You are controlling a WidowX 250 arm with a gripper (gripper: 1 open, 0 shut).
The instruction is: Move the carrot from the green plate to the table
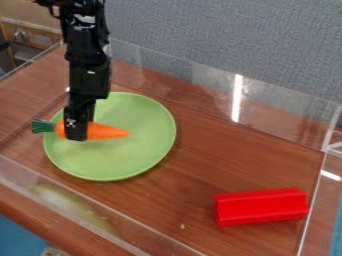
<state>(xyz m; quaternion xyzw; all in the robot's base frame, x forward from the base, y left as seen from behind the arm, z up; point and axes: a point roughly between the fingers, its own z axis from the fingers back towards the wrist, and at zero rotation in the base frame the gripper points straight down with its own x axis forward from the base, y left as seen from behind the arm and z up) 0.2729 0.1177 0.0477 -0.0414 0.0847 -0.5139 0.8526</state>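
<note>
The orange carrot (pixel 112 131) lies crosswise over the left part of the green plate (pixel 134 152), its dark green top (pixel 44 127) sticking out past the plate's left rim. My black gripper (pixel 80 128) comes down from above and is shut on the carrot's thick middle. The carrot seems to hang just above the plate, though contact with it cannot be ruled out. The reddish-brown table (pixel 214 150) surrounds the plate.
A red rectangular block (pixel 262 206) lies on the table at the front right. Clear acrylic walls (pixel 241 95) border the tabletop on all sides, with a low front wall close to the plate's near rim.
</note>
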